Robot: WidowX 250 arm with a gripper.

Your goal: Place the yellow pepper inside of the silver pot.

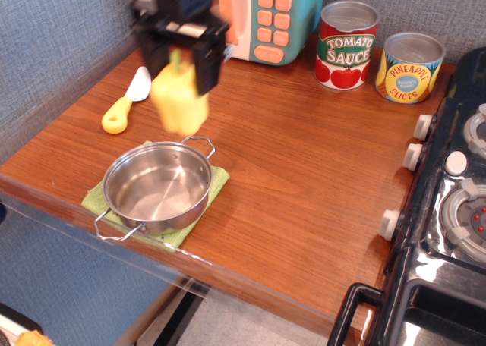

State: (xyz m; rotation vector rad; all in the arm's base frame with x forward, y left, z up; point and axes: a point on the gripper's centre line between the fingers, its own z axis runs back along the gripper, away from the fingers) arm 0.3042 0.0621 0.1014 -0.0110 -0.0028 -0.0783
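The yellow pepper (179, 102) hangs in the air, held by its top in my black gripper (179, 67), which is shut on it. Both are motion-blurred. The pepper is above and just behind the far rim of the silver pot (157, 187). The pot is empty, shiny, with two wire loop handles, and sits on a green cloth (215, 187) near the front left edge of the wooden counter.
A yellow-handled toy knife (125, 103) lies left of the gripper. A toy microwave (266, 20) stands at the back, with a tomato sauce can (347, 45) and a pineapple can (409, 67) to its right. A black toy stove (448, 209) fills the right side.
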